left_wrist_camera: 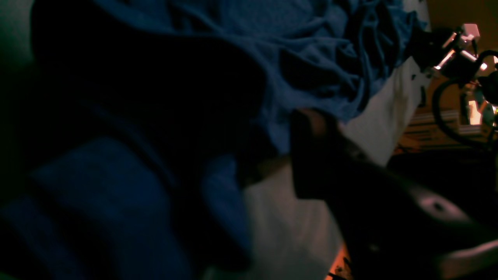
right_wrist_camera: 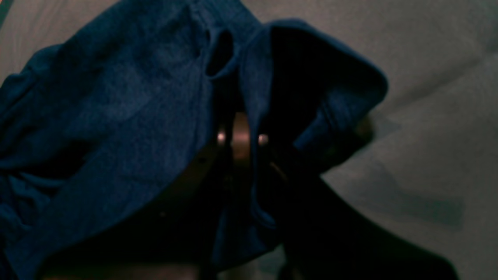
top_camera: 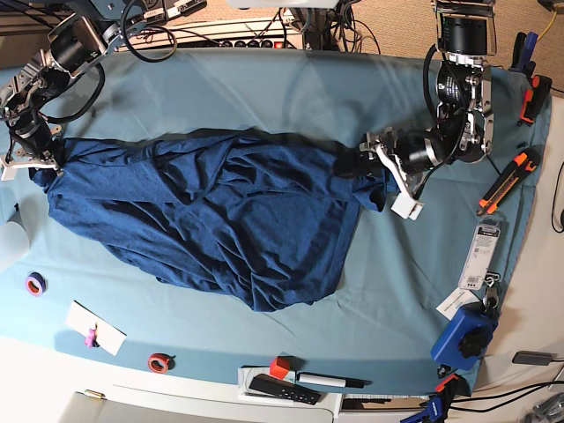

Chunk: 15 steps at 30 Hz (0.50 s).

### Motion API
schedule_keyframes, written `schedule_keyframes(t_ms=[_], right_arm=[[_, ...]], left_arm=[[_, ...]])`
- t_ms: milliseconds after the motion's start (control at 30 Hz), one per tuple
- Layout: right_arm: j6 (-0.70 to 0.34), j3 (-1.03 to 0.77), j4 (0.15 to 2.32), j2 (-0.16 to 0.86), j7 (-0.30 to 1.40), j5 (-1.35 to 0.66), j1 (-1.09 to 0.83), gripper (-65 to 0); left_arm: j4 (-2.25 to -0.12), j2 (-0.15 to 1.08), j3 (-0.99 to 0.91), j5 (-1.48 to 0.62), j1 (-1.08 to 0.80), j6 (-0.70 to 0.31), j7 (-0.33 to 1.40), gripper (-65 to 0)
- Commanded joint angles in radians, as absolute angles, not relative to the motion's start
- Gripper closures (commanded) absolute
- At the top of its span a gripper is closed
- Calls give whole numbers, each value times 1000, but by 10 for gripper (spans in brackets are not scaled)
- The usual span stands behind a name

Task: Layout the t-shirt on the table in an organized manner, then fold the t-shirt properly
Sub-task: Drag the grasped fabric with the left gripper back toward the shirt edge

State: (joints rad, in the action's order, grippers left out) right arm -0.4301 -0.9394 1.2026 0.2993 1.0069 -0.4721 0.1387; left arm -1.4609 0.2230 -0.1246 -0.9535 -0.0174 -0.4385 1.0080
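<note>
table [top_camera: 264, 97] | t-shirt [top_camera: 220, 220] spread, rumpled | right tool [top_camera: 40, 163] clamped on t-shirt | left tool [top_camera: 357, 163] grip unclear

One t-shirt [top_camera: 211, 216] on one desk [top_camera: 291, 88]; two robot arms, each with one pincer, left [top_camera: 352, 164] and right [top_camera: 40, 161]. Two tape rolls: purple [top_camera: 34, 284], red [top_camera: 159, 362]. One orange-handled utility knife [top_camera: 508, 181], one blue clamp [top_camera: 464, 337], one black marker [top_camera: 330, 381], one small red block [top_camera: 280, 367].
</note>
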Motion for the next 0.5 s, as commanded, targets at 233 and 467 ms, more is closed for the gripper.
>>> schedule_keyframes(t_ms=[233, 467], right_arm=[[-481, -939, 1215, 322, 1030, -479, 149, 0], [-508, -939, 1216, 381, 1098, -551, 136, 0]], left_arm=[[-1468, 238, -134, -920, -11, -479, 994, 0], [-1470, 239, -134, -936, -17, -498, 1003, 0]])
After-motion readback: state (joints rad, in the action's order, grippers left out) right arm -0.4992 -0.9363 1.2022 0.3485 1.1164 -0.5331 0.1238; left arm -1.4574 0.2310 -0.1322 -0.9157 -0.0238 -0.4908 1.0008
